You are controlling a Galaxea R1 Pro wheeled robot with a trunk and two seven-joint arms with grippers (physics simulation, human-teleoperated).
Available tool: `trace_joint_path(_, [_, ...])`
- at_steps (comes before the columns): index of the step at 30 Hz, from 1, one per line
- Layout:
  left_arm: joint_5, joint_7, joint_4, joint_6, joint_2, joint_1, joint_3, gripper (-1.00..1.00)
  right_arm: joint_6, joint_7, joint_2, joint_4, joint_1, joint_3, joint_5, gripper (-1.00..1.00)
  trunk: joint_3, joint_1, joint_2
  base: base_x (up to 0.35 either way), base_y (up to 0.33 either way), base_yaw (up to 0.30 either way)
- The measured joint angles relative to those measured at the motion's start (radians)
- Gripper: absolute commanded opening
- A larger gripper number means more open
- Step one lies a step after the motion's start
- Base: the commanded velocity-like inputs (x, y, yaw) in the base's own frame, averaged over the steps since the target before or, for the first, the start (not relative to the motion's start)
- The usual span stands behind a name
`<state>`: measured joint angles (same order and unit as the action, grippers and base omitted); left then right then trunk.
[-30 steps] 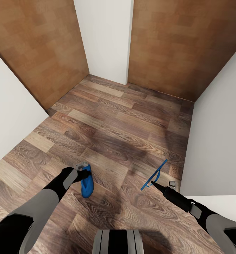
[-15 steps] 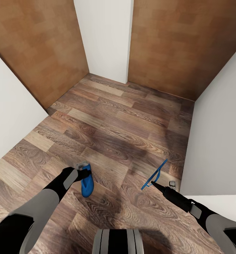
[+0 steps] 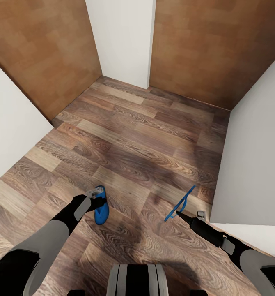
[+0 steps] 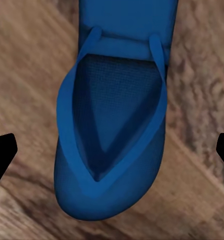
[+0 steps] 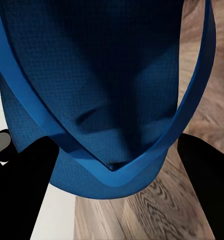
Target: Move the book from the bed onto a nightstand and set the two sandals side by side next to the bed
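- Sandals, both bright blue, are each at a gripper above the wood-plank floor [image 3: 137, 139].
- Left gripper [image 3: 97, 200] is above one sandal [image 3: 100, 207] on the floor; in the left wrist view its black fingertips [image 4: 1, 155] stand wide of that sandal [image 4: 112, 145], so it is not held.
- Right gripper [image 3: 179, 213] is clamped on the other sandal [image 3: 179, 203], held edge-on; its fingers [image 5: 26, 185] press that sandal's sole [image 5: 91, 75].
- White walls [image 3: 121, 41] and brown panels [image 3: 203, 45] close the corner ahead.

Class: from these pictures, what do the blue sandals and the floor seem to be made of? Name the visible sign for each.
Sandals: the one by the left hand is the left sandal; the right sandal is at the right hand. Both look like matte foam or rubber, with a fine dotted texture and thin flexible straps.
Floor: wood or wood-look planks, showing swirling grain and board seams, low sheen.
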<state>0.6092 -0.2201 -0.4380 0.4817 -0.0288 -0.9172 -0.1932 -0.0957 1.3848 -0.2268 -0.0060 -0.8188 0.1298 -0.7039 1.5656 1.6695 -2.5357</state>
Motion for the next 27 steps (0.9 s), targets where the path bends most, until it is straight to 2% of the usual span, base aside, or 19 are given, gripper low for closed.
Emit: trace_joint_path(27, [0.0, 0.0, 0.0, 0.0, 0.001, 0.0, 0.0, 1.0, 0.0, 0.0, 0.0, 0.0, 0.0, 0.0, 0.0, -1.0, 0.0, 0.0, 0.0, 0.0, 0.0, 0.0])
